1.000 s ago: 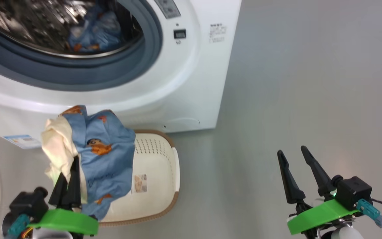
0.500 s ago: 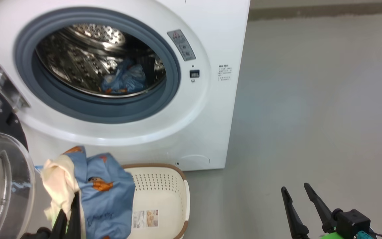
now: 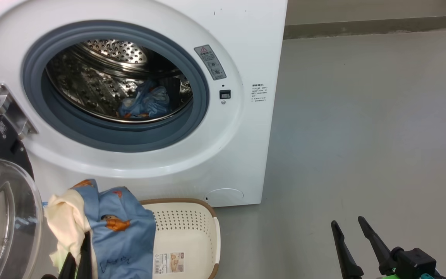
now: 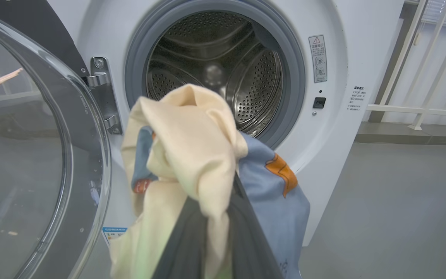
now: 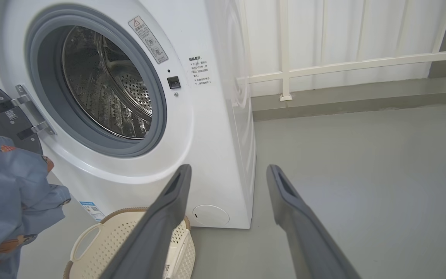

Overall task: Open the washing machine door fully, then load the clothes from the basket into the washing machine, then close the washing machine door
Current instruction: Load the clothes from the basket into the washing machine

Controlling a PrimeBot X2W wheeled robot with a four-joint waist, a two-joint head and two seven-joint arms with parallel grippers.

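The white washing machine [image 3: 246, 58] stands with its steel drum open. Its door [image 3: 2, 217] is swung out to the left, with the glass bowl near my left arm. A blue piece of clothes [image 3: 145, 102] lies inside the drum. My left gripper [image 3: 79, 255] is shut on a bundle of clothes [image 3: 118, 228], blue cloth with orange marks and a cream cloth. The bundle hangs above the left end of the basket [image 3: 186, 232]. In the left wrist view the bundle [image 4: 192, 147] hangs in front of the drum mouth. My right gripper [image 3: 347, 221] is open and holds nothing, low over the floor at the right.
Grey floor [image 3: 362, 135] spreads to the right of the washer. A white railing [image 5: 323, 66] and a wall run behind it. The door's steel hinge [image 3: 8, 108] sticks out at the left of the drum mouth. In the right wrist view the basket [image 5: 110, 240] sits at the washer's foot.
The head camera has tilted up, so the whole drum mouth is in view and the grippers sit lower in the picture. The bundle stays in my left gripper over the basket.
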